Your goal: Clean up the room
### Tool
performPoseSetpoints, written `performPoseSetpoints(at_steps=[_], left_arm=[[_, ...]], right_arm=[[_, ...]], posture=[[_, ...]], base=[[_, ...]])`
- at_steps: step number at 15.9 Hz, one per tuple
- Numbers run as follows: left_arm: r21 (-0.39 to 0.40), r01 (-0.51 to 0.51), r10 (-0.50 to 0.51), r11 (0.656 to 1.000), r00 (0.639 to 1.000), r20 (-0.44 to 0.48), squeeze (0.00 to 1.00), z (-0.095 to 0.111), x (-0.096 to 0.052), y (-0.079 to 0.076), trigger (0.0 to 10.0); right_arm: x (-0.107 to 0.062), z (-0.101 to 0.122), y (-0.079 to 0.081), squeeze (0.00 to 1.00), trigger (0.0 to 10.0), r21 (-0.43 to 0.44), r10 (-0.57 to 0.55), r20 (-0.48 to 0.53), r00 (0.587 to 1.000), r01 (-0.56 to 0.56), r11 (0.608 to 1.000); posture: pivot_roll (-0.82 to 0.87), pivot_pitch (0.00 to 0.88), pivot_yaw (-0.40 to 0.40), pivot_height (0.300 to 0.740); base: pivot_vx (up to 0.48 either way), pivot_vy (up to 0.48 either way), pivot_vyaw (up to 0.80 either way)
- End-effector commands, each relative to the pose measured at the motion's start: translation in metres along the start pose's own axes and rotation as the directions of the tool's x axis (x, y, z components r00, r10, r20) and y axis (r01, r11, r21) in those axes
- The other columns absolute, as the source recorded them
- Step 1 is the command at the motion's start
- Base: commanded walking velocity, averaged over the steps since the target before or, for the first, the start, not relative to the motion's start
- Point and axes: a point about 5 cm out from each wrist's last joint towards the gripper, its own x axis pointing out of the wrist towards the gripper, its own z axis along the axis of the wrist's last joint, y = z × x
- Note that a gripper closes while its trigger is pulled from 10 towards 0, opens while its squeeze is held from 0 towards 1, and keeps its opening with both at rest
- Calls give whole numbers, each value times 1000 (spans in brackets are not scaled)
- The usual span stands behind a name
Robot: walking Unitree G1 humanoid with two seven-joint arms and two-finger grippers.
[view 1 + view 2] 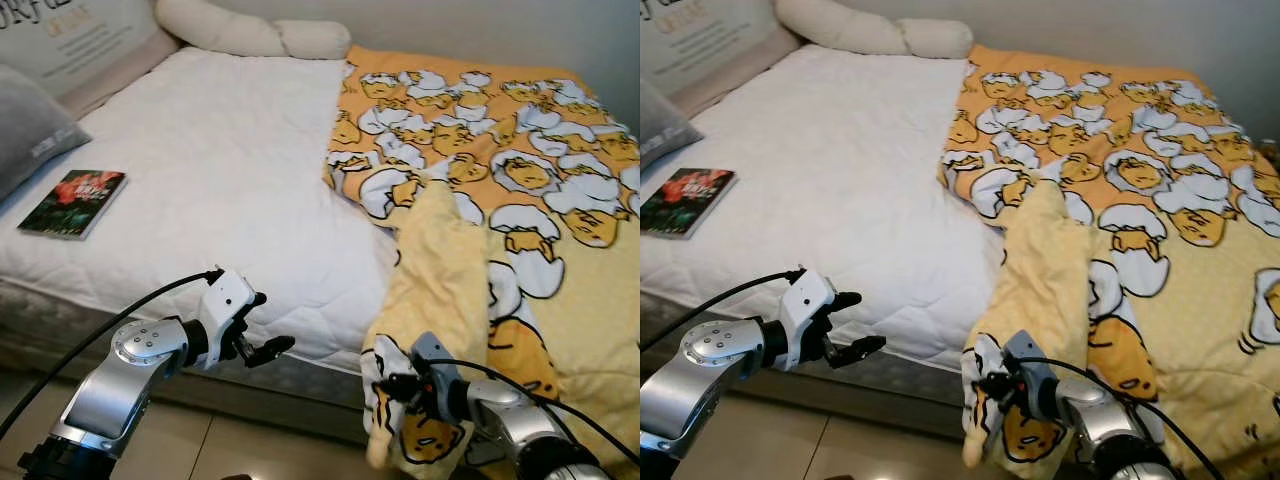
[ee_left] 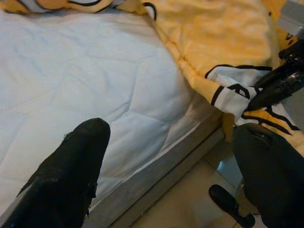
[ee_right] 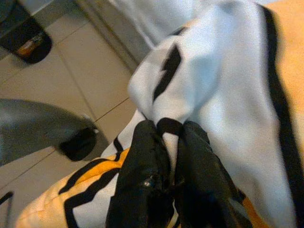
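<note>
A yellow blanket (image 1: 520, 180) printed with cartoon egg figures covers the right half of the bed, and its folded-over corner (image 1: 430, 290) hangs down over the bed's front edge. My right gripper (image 1: 393, 385) is shut on that hanging corner (image 3: 199, 80), the cloth pinched between its black fingers (image 3: 142, 190). Off to the left, my left gripper (image 1: 262, 325) is open and holds nothing, hovering just in front of the mattress edge (image 2: 156, 161). White quilted sheet (image 1: 220, 170) lies bare on the bed's left half.
A book (image 1: 73, 203) with a dark green and red cover lies near the left edge of the bed. A grey pillow (image 1: 25, 125) and a cream bolster (image 1: 250, 35) sit at the head. Tiled floor (image 1: 230, 445) runs along the bed's front.
</note>
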Motion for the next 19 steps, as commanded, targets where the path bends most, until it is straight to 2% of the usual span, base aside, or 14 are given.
performPoseSetpoints(at_steps=[1, 3, 7, 9, 10, 11, 12, 13, 14, 15, 17, 19], left_arm=[[24, -14, 14, 1000, 1000, 14, 200, 5, -2, 2, 10000], [29, -6, 5, 1000, 1000, 16, 200, 5, 2, 2, 10000], [30, -16, 15, 999, 1000, 25, 204, 6, 4, 3, 10000], [25, -19, 19, 999, 1000, 25, 200, 5, 3, 1, 10000], [24, -22, 22, 999, 999, 25, 196, 4, 3, 1, 10000], [26, -35, 34, 999, 999, 28, 200, 4, 2, 2, 10000], [27, -87, 85, 996, 995, 52, 200, 7, 4, 5, 10000], [26, -106, 105, 994, 993, 61, 184, 8, 5, 7, 10000], [-7, -261, 260, 965, 959, 116, 137, 13, 9, 17, 10000], [-35, -323, 325, 946, 936, 134, 133, 15, 11, 20, 10000], [-98, -397, 408, 913, 901, 148, 137, 16, 13, 22, 10000], [-125, -425, 441, 896, 885, 151, 145, 14, 13, 20, 10000]], right_arm=[[-9, -2, -9, 1000, 10000, 15, -46, 28, 999, 46, 999], [-17, 11, -11, 1000, 10000, -10, 33, 106, 994, -32, 999], [-24, 44, -17, 1000, 10000, -22, 81, 264, 961, -78, 997], [-31, 73, -8, 1000, 10000, -47, 174, 367, 914, -169, 985], [-34, 85, -7, 1000, 10000, -36, 179, 420, 890, -180, 983], [-36, 99, -12, 1000, 10000, -32, 101, 478, 872, -98, 995], [-36, 110, -20, 1000, 10000, -6, -51, 511, 858, 63, 998], [-36, 113, -24, 1000, 10000, 8, -113, 517, 849, 127, 992], [-34, 116, -30, 1000, 10000, 102, -329, 509, 796, 324, 941], [-34, 116, -30, 1000, 10000, 140, -406, 491, 770, 390, 910], [-34, 120, -23, 1000, 10000, 266, -533, 535, 656, 468, 843], [-21, 117, -9, 1000, 10000, 362, -580, 519, 628, 453, 815]], posture=[[8, 0, -13, 740], [-4, 0, -5, 740], [3, 0, -16, 740], [8, 0, -21, 740], [9, 0, -21, 740], [11, 0, -23, 740], [11, 0, -22, 740], [11, 0, -22, 740], [13, 0, -22, 740], [13, 0, -22, 740], [16, 0, -26, 740], [21, 0, -32, 740]], base=[[0, 0, 0], [0, 0, 0], [0, 0, 0], [0, 0, 0], [0, 0, 0], [0, 0, 0], [0, 0, 0], [0, 0, 0], [0, 0, 0], [0, 0, 0], [0, 0, 0], [0, 127, 0]])
